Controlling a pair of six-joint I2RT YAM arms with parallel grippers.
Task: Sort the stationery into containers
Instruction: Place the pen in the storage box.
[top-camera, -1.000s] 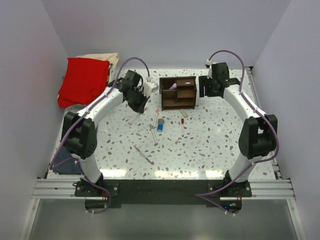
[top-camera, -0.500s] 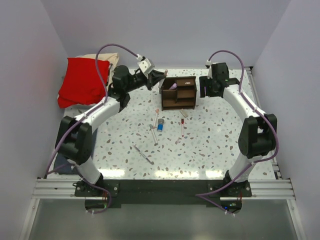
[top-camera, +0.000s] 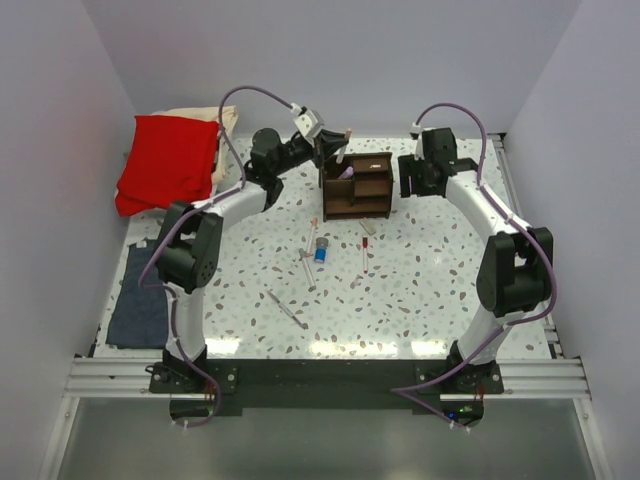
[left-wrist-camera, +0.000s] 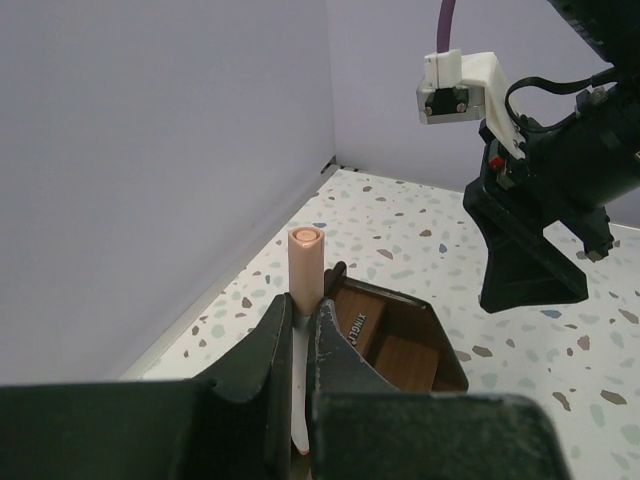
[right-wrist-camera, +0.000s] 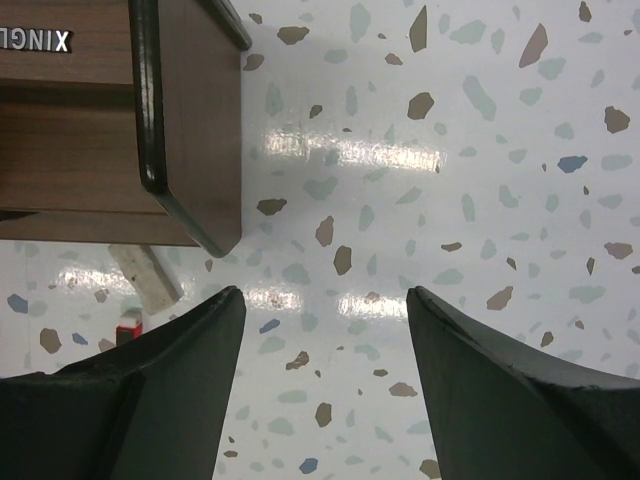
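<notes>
My left gripper is shut on a white pen with a pink cap, held upright just over the left rear edge of the dark brown wooden organizer. A pink pen stands in one of its compartments. My right gripper hangs open beside the organizer's right side, nothing between its fingers. In front of the organizer, loose on the table, lie a thin pen, a blue-and-white cylinder, a white pen, a silvery pen, a red-tipped pen and a small beige block.
A red cloth lies on a beige one at the back left corner. A folded blue-grey cloth sits at the table's left edge. Pale grey walls close in the back and both sides. The right arm's gripper body hangs just beyond the organizer.
My left arm has risen and swung right, from the table left of the organizer to its left rear edge, carrying the pen. The right arm has not moved.
</notes>
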